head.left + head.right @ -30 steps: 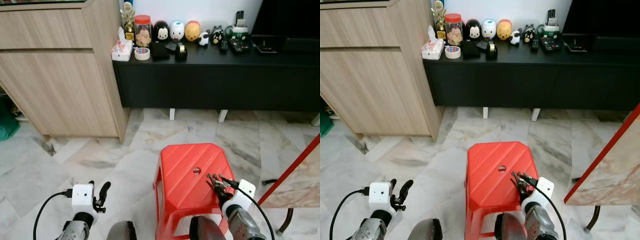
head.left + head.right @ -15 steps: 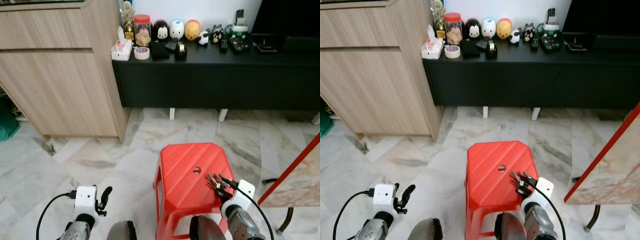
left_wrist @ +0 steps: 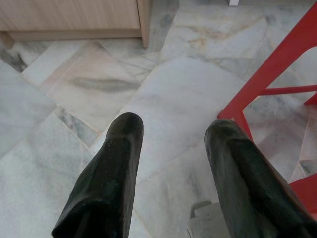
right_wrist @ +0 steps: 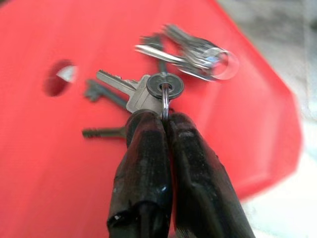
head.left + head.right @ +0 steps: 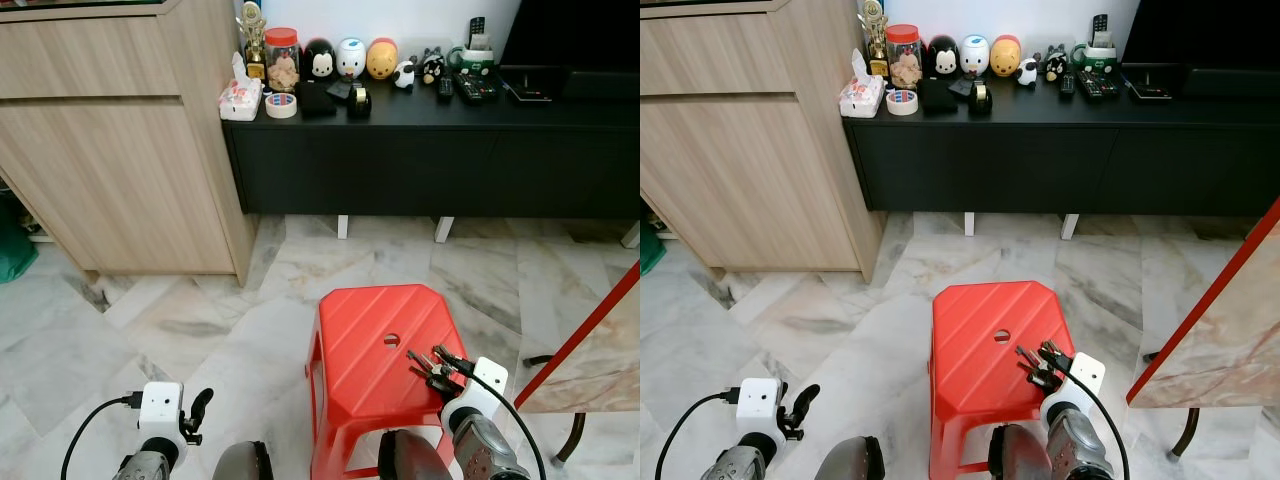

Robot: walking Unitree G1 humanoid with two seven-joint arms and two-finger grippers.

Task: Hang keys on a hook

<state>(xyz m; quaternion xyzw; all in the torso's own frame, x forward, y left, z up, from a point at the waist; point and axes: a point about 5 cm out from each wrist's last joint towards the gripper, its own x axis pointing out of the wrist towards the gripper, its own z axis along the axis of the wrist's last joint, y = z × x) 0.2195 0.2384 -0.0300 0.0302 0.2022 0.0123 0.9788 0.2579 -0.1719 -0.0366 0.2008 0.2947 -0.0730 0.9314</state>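
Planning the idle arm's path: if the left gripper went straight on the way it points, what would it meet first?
Probably the marble floor: the left gripper, fingers open, points down at bare tiles. The red stool stands off to one side, likely out of line.

You are looking at a bunch of keys [image 4: 163, 79] whose far keys are blurring together, so you cannot count them. The right gripper [image 4: 166, 126] is covering part of the key ring. The red stool [image 5: 385, 370] is losing its legs behind the robot's body at the lower edge. The small items on the black cabinet [image 5: 430, 150] are showing too small to identify.
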